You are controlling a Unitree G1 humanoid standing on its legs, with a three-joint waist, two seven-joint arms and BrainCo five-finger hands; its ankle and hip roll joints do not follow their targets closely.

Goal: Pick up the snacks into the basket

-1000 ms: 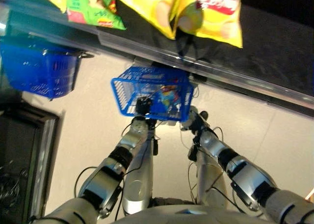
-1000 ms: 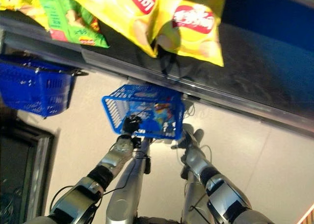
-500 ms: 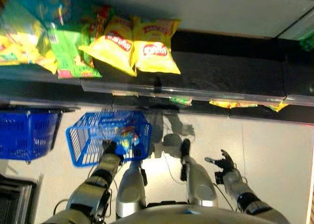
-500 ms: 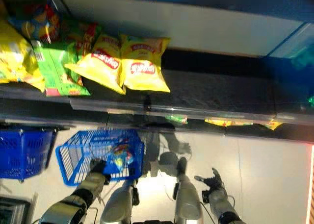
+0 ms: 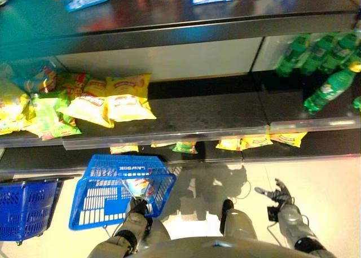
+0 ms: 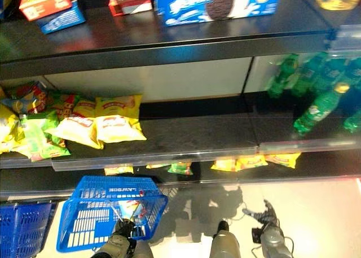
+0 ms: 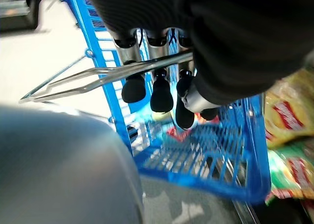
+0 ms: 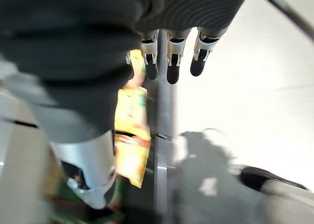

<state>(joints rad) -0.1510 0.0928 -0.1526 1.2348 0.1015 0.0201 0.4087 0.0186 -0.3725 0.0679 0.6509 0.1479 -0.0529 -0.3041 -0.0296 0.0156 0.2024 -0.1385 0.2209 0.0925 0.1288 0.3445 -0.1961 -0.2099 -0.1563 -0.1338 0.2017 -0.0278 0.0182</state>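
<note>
Left eye view shows the blue basket hanging by its wire handle from the curled left hand, apparently with a snack pack inside, below yellow chip bags, while the right hand hangs spread and empty.

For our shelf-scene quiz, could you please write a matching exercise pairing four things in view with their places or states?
Things:
1. yellow chip bags
2. green bottles
3. left hand
4. right hand

Places or states:
A. fingers spread, holding nothing, over the floor
B. middle shelf, robot's left
C. curled round the blue basket's wire handle
D. middle shelf, robot's right

Pairs: 1-B, 2-D, 3-C, 4-A
</note>
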